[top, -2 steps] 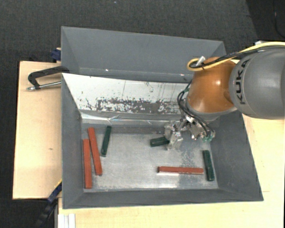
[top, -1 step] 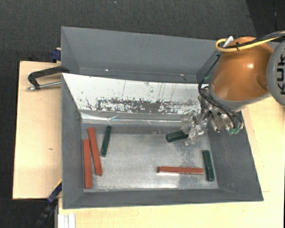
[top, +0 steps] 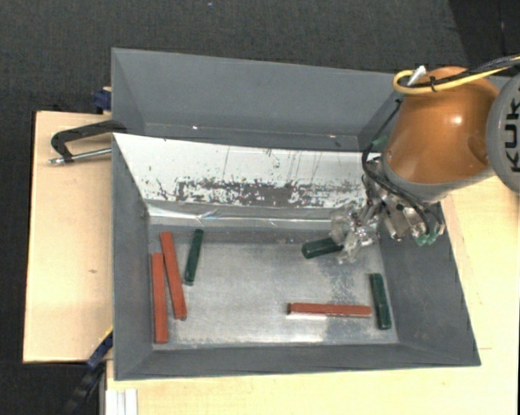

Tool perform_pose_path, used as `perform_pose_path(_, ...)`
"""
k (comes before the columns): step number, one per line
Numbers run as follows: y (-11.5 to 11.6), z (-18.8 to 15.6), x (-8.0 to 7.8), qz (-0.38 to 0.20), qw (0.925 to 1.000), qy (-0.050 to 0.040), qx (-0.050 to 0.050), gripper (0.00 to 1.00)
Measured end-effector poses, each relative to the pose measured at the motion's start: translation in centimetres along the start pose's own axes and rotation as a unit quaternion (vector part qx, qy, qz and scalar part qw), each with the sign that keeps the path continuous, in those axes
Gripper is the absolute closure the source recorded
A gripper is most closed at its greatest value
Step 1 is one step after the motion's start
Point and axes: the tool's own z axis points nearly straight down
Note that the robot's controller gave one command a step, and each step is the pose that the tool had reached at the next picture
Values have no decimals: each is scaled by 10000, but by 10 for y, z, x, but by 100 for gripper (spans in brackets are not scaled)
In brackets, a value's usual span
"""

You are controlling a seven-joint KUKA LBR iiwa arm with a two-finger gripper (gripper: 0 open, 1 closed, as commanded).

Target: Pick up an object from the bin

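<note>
Gripper (top: 349,245) closed on one end of a dark green stick (top: 320,248), toward the back right corner of the bin (top: 247,100).

The stick juts out leftward from between the fingertips, near the back wall and apart from everything else. It looks pinched at its right end only, so the grasp step seems made and the lift is in hand. I cannot tell whether its free end has cleared the floor. Since the hold is off-centre, the next move calls for a straight, steady rise so the stick does not swing or slip out. Another green stick (top: 379,300) lies by the right wall, a red stick (top: 329,310) along the front edge, and two red sticks (top: 166,286) with a third green stick (top: 193,255) by the left wall, all well clear.
</note>
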Motion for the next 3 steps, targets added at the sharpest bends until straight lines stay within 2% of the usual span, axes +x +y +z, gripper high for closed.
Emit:
perform_pose_path(2,0,0,0,-18,10000,-1,0,100)
perform_pose_path(3,24,31,2,-1369,9906,1,5,100)
